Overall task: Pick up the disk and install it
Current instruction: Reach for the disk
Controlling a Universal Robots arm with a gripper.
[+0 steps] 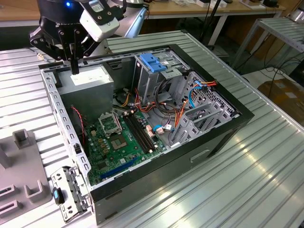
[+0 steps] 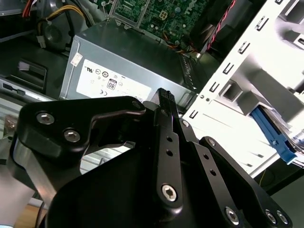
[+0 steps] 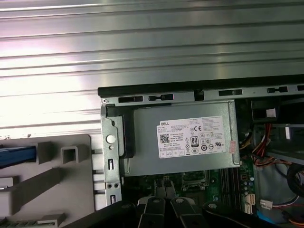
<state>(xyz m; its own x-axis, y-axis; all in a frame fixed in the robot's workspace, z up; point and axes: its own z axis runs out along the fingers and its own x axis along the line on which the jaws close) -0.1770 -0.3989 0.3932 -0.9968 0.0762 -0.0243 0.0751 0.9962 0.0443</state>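
Note:
My gripper [image 1: 74,65] hangs over the back left corner of the open computer case [image 1: 213,137], just above the grey power supply [image 1: 90,78]. Its black fingers are pressed together with nothing between them, as both wrist views confirm, gripper [image 2: 165,96] and gripper [image 3: 165,183]. Of the disk I see mainly a blue rail [image 3: 16,156] lying on the grey fixture [image 3: 61,190] outside the case, also visible as a blue rail [image 2: 278,141]; its body is mostly out of view. The grey drive cage [image 1: 159,83] with a blue-handled bracket [image 1: 153,61] stands in the case's far corner.
The motherboard [image 1: 118,137] lies on the case floor with red, orange and blue cables [image 1: 175,116] beside the cage. A loose metal bracket with a blue clip [image 1: 66,194] lies by the case's near corner. The ribbed aluminium table [image 1: 256,180] stretches around the case.

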